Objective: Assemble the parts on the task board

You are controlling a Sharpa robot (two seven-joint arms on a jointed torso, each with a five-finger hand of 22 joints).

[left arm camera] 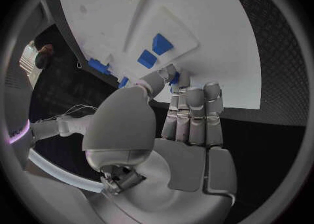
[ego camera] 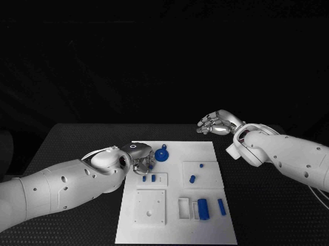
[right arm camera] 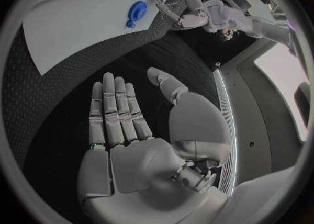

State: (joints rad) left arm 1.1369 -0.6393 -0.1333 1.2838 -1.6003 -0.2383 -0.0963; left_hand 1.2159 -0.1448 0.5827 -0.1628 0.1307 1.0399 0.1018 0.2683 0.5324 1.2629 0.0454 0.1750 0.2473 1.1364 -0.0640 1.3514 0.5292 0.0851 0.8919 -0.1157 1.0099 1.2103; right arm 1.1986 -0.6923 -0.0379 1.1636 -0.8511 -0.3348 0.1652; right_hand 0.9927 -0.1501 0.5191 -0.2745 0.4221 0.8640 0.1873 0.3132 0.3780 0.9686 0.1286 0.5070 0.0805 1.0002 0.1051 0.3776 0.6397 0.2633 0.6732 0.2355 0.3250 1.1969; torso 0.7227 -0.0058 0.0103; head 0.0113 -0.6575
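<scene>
White board [ego camera: 209, 154] on counter [ego camera: 75, 138], blue parts [ego camera: 202, 208] scattered, one round [ego camera: 161, 154]. Left robot hand [ego camera: 138, 160] possibly pinching small blue part; right robot hand [ego camera: 217, 123] spread, empty.

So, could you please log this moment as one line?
left hand: pinching a blue part over task board | right hand: open, off the board | round blue part: on board

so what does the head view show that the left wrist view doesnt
Only in the head view: the right hand, open and raised over the black table beyond the board, the round blue part, and the long blue parts near the board's near edge.
Only in the left wrist view: the left hand's palm side, with its fingertips pinching a small blue piece.
Both share: the left hand, the task board and the two small blue parts.
</scene>
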